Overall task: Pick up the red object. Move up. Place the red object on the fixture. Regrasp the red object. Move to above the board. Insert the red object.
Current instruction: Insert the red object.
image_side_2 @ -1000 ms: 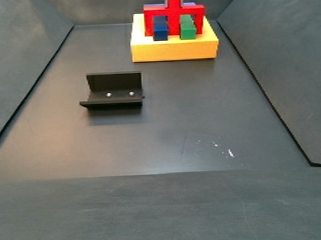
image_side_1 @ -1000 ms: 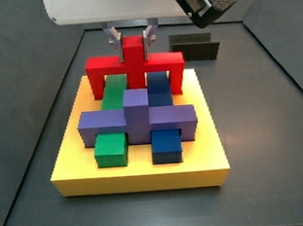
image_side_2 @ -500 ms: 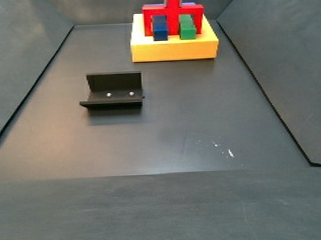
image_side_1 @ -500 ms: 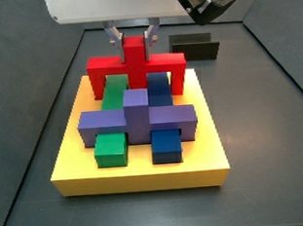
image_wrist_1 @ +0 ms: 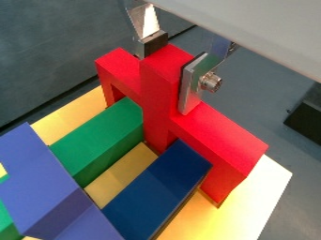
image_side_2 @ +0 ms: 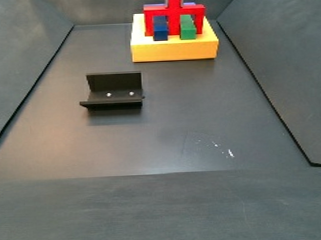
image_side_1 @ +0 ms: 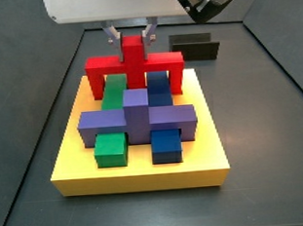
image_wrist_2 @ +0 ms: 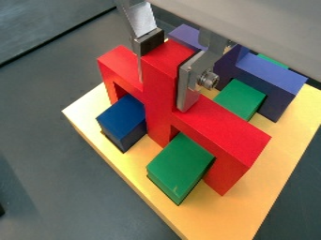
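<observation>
I read this as a robot lab test cell. A dark grey tabletop (image_side_2: 165, 162) with raised walls surrounds the board (image_side_1: 142, 164), a yellow slab of coloured blocks. The fixture (image_side_2: 114, 91) stands well apart from the board. Above the board, my gripper (image_side_1: 133, 31) clamps the red object (image_side_1: 134, 65) under a white housing.

Gripper (image_wrist_1: 171, 64) positioned at the 12 o'clock end of the scene in a side view (image_side_1: 131, 32), directly over the board area. Pointing straight down, wrist housing above. Flat silver fingers (image_wrist_2: 189, 82) closed on opposite faces of the upright centre stub of the red object (image_wrist_2: 175, 117). Dark pads (image_wrist_1: 152, 42) pressed against the stub in both wrist views.
</observation>
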Motion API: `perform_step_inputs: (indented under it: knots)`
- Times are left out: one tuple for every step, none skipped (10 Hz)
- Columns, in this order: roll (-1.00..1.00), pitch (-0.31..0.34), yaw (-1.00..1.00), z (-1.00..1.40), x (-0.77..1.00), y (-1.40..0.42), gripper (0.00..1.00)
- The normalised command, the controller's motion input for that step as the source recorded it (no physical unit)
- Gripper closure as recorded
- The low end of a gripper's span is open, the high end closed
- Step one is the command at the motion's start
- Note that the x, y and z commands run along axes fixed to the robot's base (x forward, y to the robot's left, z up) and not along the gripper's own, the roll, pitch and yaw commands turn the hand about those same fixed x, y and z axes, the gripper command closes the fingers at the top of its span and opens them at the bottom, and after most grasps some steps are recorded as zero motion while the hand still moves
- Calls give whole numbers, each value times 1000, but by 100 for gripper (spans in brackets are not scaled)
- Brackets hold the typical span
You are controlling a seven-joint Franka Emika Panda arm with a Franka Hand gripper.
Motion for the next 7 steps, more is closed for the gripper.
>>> perform_step_inputs:
  knots:
    - [4, -3, 120, -200, 0, 0, 100]
    - [0, 0, 0, -346, 129, -60, 100]
    - [-34, 0, -129, -340, 26, -63, 100]
    - [-57, 0, -211, -294, 0, -63, 100]
    - [-69, 0, -306, -260, 0, -46, 100]
    - [-34, 0, -323, -229, 0, 0, 100]
    - [0, 0, -294, -186, 0, 0, 100]
